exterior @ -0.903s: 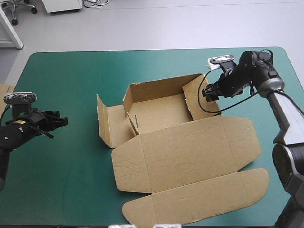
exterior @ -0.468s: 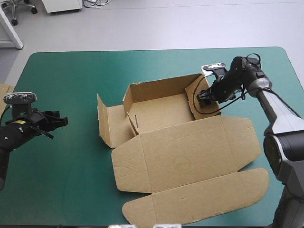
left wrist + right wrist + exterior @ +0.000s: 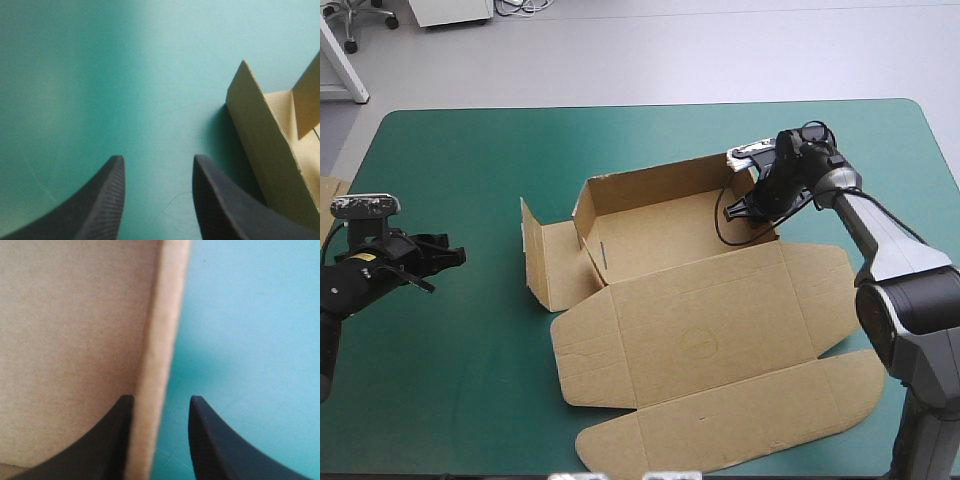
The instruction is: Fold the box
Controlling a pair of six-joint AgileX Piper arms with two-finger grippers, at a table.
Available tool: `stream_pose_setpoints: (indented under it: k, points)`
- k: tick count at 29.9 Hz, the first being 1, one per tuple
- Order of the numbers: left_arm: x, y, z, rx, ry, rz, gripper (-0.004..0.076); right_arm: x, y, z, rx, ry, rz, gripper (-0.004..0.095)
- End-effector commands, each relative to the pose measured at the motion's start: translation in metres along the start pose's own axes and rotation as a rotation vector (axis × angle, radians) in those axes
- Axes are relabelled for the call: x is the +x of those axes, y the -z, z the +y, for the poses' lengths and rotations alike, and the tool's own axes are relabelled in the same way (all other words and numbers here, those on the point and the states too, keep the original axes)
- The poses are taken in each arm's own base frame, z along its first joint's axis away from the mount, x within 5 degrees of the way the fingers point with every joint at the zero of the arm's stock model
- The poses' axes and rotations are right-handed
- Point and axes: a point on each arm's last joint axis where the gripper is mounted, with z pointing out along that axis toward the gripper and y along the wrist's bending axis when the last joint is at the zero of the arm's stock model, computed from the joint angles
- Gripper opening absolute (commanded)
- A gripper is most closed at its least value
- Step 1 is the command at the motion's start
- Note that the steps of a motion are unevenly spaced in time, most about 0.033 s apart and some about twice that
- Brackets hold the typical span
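Nearest the robot, the lid panel (image 3: 705, 330) of the brown box (image 3: 660, 235) lies flat on the tabletop (image 3: 450, 400), with the half-formed tray just beyond it, about mid-table. Off to the left, the left end effector (image 3: 445, 258) hovers over bare teal-green cover, fingers apart and empty, well clear of the raised left flap (image 3: 555, 265). Farther back, the right end effector (image 3: 160, 401) straddles the top edge of the right side wall (image 3: 160, 330), fingers narrowly apart, one inside and one outside. The step appears to be setting this wall: pinch squarely on the edge, then pivot about the crease without dragging the tray.
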Motion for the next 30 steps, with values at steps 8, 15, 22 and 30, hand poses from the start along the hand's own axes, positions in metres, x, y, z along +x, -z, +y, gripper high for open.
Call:
stream_pose_setpoints:
  k: [8,15,22,30]
  points:
    - [-0.013,0.007,-0.006,0.012,-0.014,-0.086,0.0255,-0.016,0.046,-0.007,0.095,-0.024,-0.160,-0.0014]
    - [-0.014,0.007,-0.006,0.003,-0.019,-0.094,0.0254,-0.017,0.046,-0.012,0.111,-0.028,-0.171,-0.0015]
    - [-0.007,-0.005,-0.003,0.018,0.008,-0.008,0.0254,-0.017,0.046,-0.011,0.102,-0.032,-0.174,-0.0015]
    - [-0.001,-0.031,0.022,0.022,0.200,0.044,0.0253,-0.022,0.059,-0.018,-0.062,-0.099,-0.293,-0.0015]
